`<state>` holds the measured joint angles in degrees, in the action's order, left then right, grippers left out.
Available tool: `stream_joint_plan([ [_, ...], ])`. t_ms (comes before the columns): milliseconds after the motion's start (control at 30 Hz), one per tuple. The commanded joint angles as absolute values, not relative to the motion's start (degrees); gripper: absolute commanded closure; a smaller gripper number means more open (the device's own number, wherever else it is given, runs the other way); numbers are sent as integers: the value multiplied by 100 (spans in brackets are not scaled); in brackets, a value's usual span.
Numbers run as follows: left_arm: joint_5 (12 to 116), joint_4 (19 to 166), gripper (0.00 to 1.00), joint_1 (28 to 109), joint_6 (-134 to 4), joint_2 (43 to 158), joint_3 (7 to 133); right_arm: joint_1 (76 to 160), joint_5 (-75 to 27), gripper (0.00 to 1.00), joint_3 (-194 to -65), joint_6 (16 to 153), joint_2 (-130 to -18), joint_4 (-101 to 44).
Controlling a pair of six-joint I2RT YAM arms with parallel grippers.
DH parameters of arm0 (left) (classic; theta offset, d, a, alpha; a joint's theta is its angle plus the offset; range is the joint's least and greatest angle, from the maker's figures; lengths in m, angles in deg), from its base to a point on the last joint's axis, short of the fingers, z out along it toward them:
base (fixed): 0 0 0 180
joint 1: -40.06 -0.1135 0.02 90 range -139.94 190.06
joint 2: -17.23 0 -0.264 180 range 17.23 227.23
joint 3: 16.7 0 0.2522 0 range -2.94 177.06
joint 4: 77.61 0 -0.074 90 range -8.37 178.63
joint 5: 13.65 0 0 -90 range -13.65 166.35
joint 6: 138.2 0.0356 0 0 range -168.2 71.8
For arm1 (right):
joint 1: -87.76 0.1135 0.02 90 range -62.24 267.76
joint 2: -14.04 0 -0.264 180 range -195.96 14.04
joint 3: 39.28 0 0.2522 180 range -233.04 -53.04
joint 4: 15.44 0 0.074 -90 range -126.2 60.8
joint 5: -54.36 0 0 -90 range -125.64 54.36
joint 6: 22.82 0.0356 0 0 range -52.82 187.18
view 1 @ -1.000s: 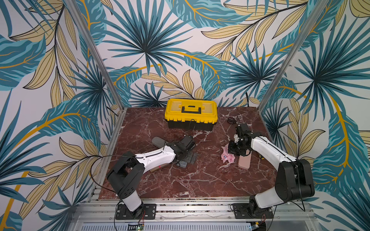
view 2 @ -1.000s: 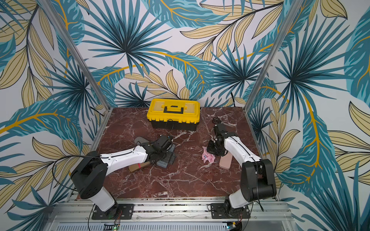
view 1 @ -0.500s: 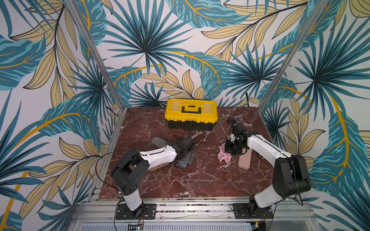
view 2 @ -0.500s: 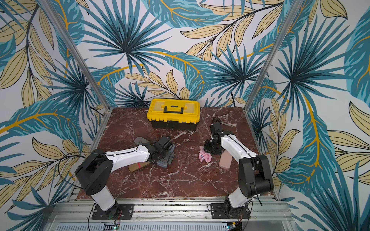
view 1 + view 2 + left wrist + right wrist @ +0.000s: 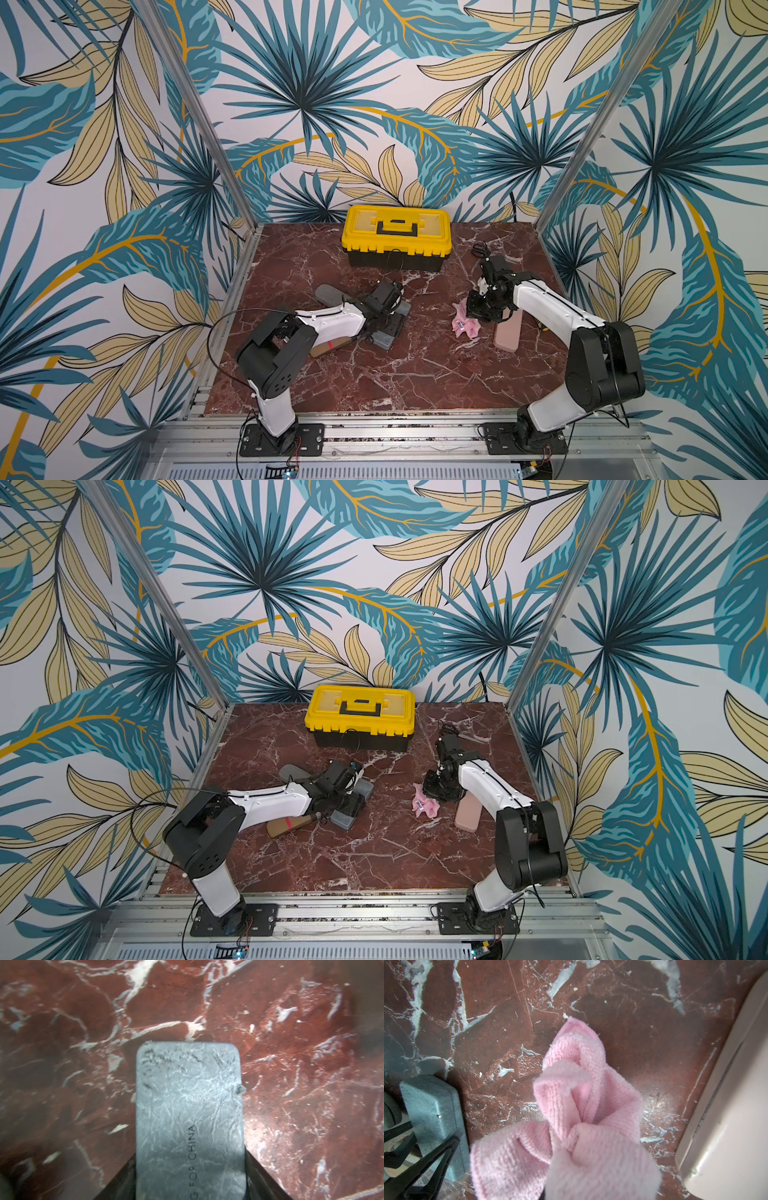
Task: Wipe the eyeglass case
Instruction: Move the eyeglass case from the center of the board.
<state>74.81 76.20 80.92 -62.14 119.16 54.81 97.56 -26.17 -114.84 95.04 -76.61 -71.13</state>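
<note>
A grey eyeglass case (image 5: 388,334) (image 5: 345,814) lies on the red marble table, left of the middle. My left gripper (image 5: 384,322) is shut on it. In the left wrist view the dark fingers (image 5: 252,1167) press both long sides of the case (image 5: 189,1105). My right gripper (image 5: 473,316) (image 5: 436,791) is shut on a crumpled pink cloth (image 5: 464,325) (image 5: 424,805), a hand's width to the right of the case. In the right wrist view the cloth (image 5: 571,1109) hides the jaws, and the grey case (image 5: 433,1109) shows beyond it.
A pale pink case (image 5: 508,332) (image 5: 726,1095) lies just right of the cloth. A brown case (image 5: 289,825) sits under the left arm, and a grey oval case (image 5: 328,294) lies behind it. A yellow toolbox (image 5: 397,232) stands at the back.
My left gripper has closed onto the grey case. The right gripper has shifted a little to the left with the cloth.
</note>
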Motion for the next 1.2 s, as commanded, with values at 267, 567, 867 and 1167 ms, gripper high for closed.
stream_joint_plan([
  [267,7093,7045,38,9130,-4613,12118,6034,9783,-2721,100,-11268,9518,-7464,-7251],
  [567,7438,7441,6,9187,-4654,12053,5804,9778,-2637,100,-11193,9560,-7430,-7216],
  [867,7604,8470,2,9458,-5279,10959,4338,10322,-2939,100,-11224,9568,-6842,-7705],
  [1167,7925,9614,14,9571,-5169,11020,3680,12034,-3015,100,-10929,10738,-6813,-7353],
])
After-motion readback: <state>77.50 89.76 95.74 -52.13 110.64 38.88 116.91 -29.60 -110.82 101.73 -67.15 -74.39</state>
